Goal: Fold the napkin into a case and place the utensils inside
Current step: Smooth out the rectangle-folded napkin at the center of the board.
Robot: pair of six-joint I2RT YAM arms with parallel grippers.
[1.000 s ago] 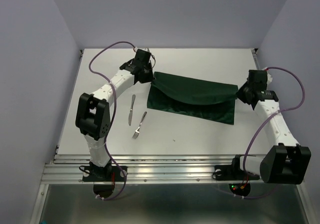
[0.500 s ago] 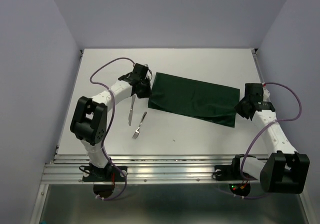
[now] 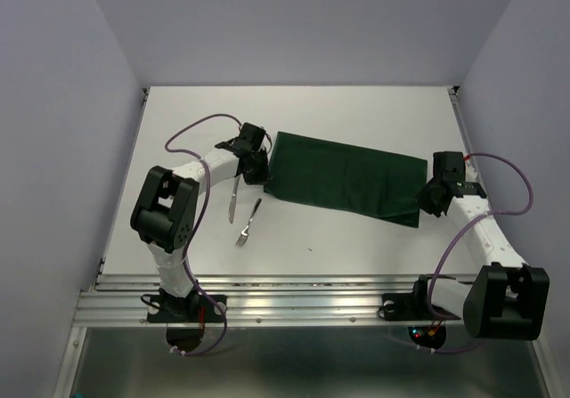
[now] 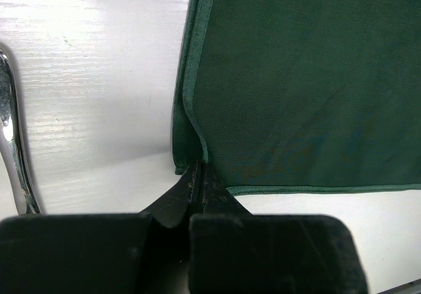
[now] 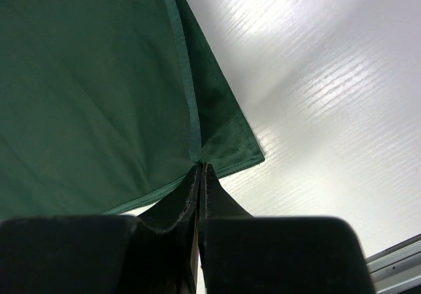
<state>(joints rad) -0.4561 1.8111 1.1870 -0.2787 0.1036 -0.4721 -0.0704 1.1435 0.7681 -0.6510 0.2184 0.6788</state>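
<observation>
The dark green napkin [image 3: 343, 177] lies folded in half as a long flat rectangle across the middle of the white table. My left gripper [image 3: 262, 174] is shut on the napkin's near-left corner [image 4: 197, 150], low at the table. My right gripper [image 3: 426, 200] is shut on the napkin's near-right corner [image 5: 199, 150], also low. The napkin fills the upper part of both wrist views [image 4: 302, 77] [image 5: 85, 90]. The knife [image 3: 234, 195] and the fork [image 3: 248, 221] lie side by side on the table just left of the napkin. The knife's handle shows at the left edge of the left wrist view [image 4: 12, 143].
The white table [image 3: 338, 238] runs to a metal rail at the near edge [image 3: 294, 296]. Purple cables loop off both arms [image 3: 191, 131] [image 3: 521, 189]. Walls close in the table on the left, back and right.
Both grippers have pulled the far edge of the napkin toward the near edge and lowered it. The cloth has gone from a lifted, sagging fold to a flat doubled rectangle.
</observation>
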